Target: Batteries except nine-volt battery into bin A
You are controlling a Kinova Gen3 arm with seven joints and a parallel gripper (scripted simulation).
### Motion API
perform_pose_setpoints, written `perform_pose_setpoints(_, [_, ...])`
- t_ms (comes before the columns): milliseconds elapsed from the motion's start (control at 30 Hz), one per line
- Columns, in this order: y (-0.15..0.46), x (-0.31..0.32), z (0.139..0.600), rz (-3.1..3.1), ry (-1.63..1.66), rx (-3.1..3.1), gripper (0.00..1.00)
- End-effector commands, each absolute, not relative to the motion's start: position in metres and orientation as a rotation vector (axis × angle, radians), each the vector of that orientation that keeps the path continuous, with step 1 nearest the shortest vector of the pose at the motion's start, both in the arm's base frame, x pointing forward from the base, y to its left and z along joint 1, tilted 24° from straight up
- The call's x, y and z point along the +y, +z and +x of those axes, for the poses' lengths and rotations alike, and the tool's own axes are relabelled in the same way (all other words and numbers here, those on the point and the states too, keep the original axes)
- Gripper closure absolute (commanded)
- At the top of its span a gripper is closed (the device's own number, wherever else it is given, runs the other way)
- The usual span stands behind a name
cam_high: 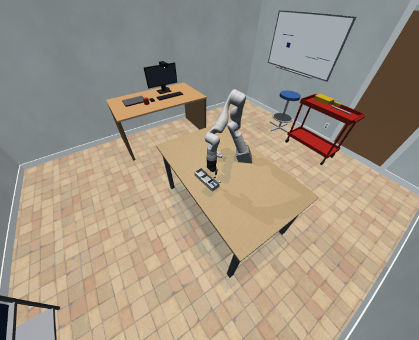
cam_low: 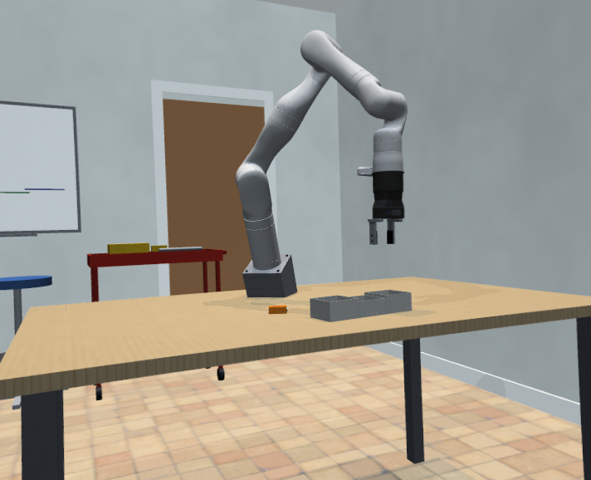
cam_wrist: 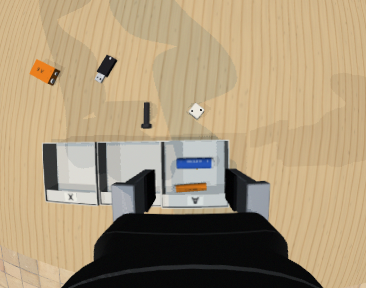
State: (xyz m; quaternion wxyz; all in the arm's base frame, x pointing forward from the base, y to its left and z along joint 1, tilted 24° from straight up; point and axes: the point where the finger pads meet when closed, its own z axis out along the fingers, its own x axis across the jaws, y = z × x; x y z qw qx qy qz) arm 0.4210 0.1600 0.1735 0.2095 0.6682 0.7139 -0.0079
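Note:
My gripper (cam_wrist: 190, 184) (cam_low: 381, 238) (cam_high: 212, 171) is open and empty. It hangs well above a row of three grey bins (cam_low: 337, 309) (cam_high: 201, 175) on the table (cam_low: 130, 330) (cam_high: 260, 205). In the wrist view the right-hand bin (cam_wrist: 219, 154), the one below my fingers, holds a blue battery (cam_wrist: 194, 163) and an orange battery (cam_wrist: 191, 187). The other two bins (cam_wrist: 71, 168) look empty. An orange nine-volt battery (cam_wrist: 45, 71) (cam_low: 277, 309) lies on the table beyond the bins, at the far left of the wrist view.
A black USB stick (cam_wrist: 106, 68), a black bolt (cam_wrist: 146, 114) and a white die (cam_wrist: 197, 111) lie on the table just beyond the bins. The arm's base (cam_low: 269, 281) stands behind them. The table edge shows at the bottom left of the wrist view.

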Motion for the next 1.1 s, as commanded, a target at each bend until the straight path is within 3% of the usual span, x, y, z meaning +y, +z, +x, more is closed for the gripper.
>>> perform_pose_setpoints(0, [0.183, 0.168, 0.418, 1.849, -0.006, 1.997, 0.00])
perform_pose_setpoints(1067, [0.203, 0.174, 0.412, 1.849, -0.006, 1.996, 0.00])
